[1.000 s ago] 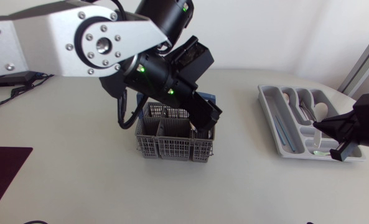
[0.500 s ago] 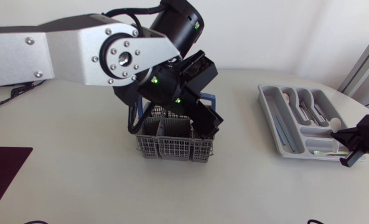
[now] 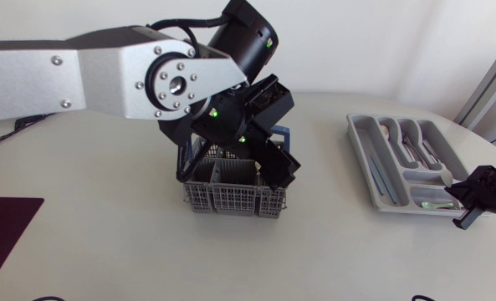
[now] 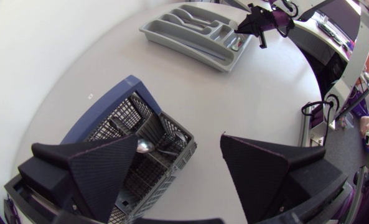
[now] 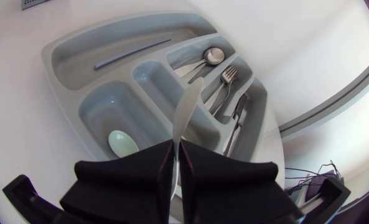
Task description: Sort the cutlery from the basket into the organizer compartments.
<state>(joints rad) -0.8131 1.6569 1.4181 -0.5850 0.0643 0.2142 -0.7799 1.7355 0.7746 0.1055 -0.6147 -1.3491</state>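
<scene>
Right wrist view: right gripper (image 5: 175, 149) is pinching a spoon (image 5: 185, 109) over the organizer (image 5: 66, 50). Left gripper (image 4: 179, 140) is hovering above the basket (image 4: 119, 118) — fingers gaping, holding nothing.

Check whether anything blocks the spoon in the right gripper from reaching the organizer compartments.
Nothing visible does. The right gripper is shut on the spoon, its bowl pointing out over the open organizer; only air lies between. The left gripper is away at the basket.
</scene>
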